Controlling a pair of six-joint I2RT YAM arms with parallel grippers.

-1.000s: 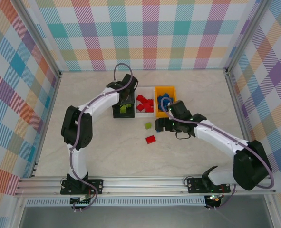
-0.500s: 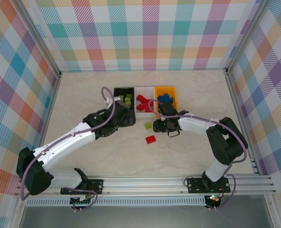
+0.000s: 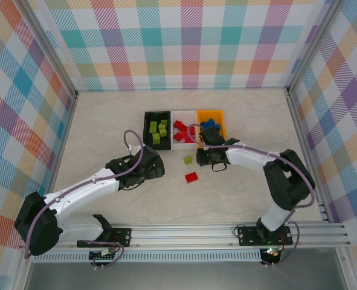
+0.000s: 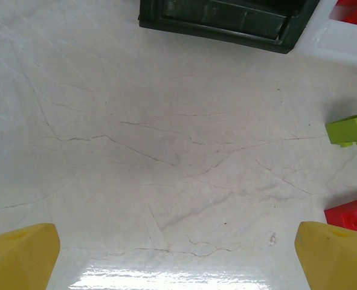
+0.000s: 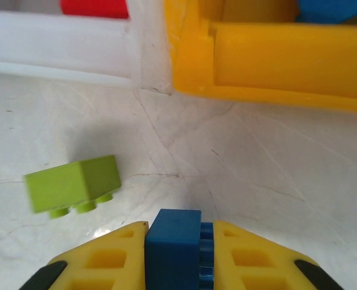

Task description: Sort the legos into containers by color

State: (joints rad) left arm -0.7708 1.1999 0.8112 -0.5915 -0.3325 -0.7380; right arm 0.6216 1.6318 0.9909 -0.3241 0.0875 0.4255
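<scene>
Right fingers pinch a blue lego near the orange bin, while left fingers stand wide above the tabletop

Pale marbled counter: wide bare ground to left, right and behind the bins.

Black plastic bin, white plastic bin and orange plastic bin stand wall to wall, with no gap to pass between.

Just in front lie a loose lime green brick and a loose red brick, near each other but apart.

Left hand, spread wide, faces bare counter, with both bricks off its right side.

Right hand, clamped on a small blue brick, has a clear strip up to the orange bin's wall.
</scene>
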